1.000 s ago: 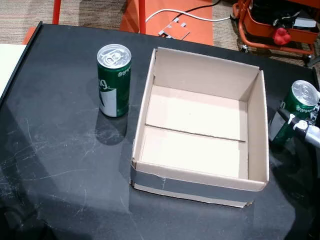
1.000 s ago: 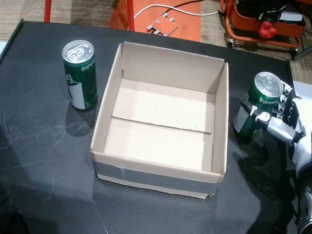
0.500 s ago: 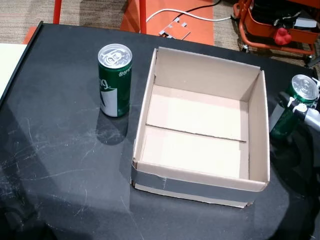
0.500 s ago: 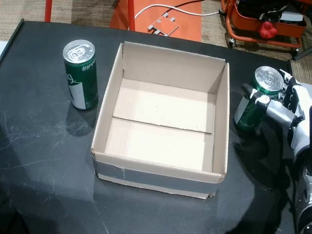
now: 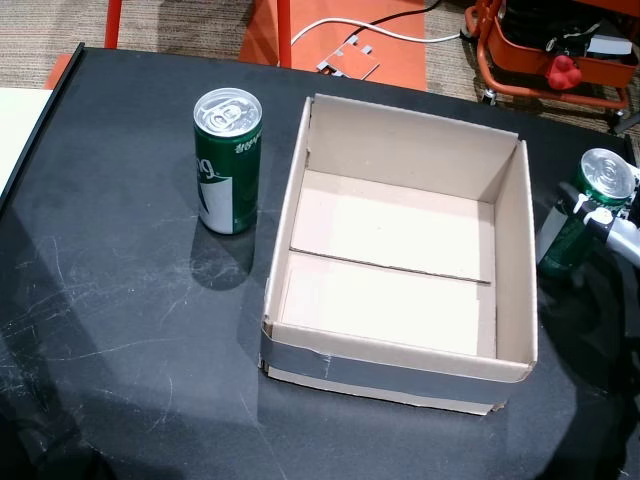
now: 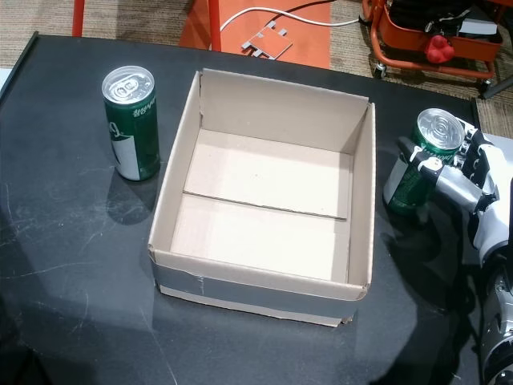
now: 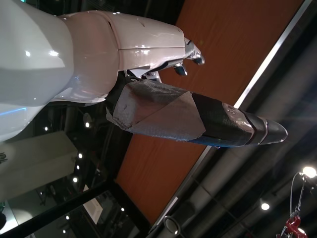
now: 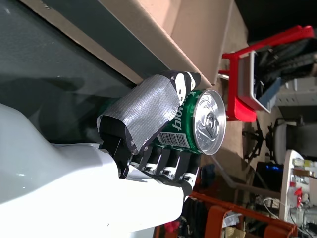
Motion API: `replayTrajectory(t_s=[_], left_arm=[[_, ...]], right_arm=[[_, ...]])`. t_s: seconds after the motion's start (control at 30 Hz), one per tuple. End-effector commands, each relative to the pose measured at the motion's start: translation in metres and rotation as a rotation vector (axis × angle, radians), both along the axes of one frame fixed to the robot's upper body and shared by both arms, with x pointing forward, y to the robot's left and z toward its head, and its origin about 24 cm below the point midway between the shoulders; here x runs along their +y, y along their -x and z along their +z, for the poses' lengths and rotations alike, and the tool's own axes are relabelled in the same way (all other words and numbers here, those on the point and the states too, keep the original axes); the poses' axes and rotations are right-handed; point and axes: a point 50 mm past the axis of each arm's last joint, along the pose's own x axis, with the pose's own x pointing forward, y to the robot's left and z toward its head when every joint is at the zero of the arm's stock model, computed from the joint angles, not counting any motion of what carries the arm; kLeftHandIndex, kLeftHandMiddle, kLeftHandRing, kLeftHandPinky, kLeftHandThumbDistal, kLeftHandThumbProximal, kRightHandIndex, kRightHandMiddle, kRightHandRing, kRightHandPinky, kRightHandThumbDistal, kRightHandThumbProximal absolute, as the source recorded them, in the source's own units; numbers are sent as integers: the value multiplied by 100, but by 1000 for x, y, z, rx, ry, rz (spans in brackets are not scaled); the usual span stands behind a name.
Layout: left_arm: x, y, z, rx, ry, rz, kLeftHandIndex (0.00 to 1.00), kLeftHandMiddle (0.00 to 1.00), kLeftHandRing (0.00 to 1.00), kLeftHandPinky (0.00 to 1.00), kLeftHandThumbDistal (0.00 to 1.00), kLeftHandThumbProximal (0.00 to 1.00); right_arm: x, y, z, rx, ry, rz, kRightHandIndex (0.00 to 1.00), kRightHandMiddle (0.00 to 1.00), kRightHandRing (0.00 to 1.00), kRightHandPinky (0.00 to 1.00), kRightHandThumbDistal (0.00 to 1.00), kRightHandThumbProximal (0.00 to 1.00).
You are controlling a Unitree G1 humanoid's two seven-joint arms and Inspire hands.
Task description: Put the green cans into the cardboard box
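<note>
An open, empty cardboard box (image 5: 400, 362) (image 6: 256, 287) sits mid-table in both head views. One green can (image 5: 228, 165) (image 6: 131, 124) stands upright just left of the box. A second green can (image 5: 570, 228) (image 6: 418, 170) (image 8: 190, 126) is at the box's right wall, about upright, with my right hand (image 5: 622, 238) (image 6: 479, 188) (image 8: 143, 114) closing on it, thumb across the front and fingers behind. My left hand (image 7: 163, 109) shows only in the left wrist view, raised toward the ceiling, holding nothing, its fingers apart.
The black table (image 5: 120, 300) carries scratches, and its left edge runs along the view's left side. Beyond the far edge stand an orange cart (image 5: 560, 50) (image 6: 433, 36) and an orange panel (image 5: 340, 30) with a white cable.
My right hand is closing around the right can and has shifted it slightly up and away. The left can and the box have not moved.
</note>
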Motion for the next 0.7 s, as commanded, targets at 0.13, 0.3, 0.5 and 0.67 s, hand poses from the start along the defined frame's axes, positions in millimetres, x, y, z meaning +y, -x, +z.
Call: replayTrajectory(t_s=[0.13, 0.3, 0.5, 0.67], left_arm=[[3, 1, -4, -3, -16, -12, 72, 73, 94, 96, 93, 84], [3, 2, -3, -8, -16, -13, 71, 72, 93, 95, 95, 85], [3, 2, -3, -6, -4, -5, 71, 72, 93, 95, 94, 83], [1, 1, -4, 1, 11, -8, 70, 71, 93, 95, 94, 84]], right_arm=[[-1, 3, -5, 23, -4, -51, 34, 30, 32, 40, 27, 13], [1, 1, -6, 31, 6, -89, 17, 16, 20, 31, 23, 20], [1, 2, -5, 12, 27, -118, 19, 17, 21, 34, 0, 5], [0, 3, -6, 10, 19, -136, 21, 20, 24, 35, 3, 7]])
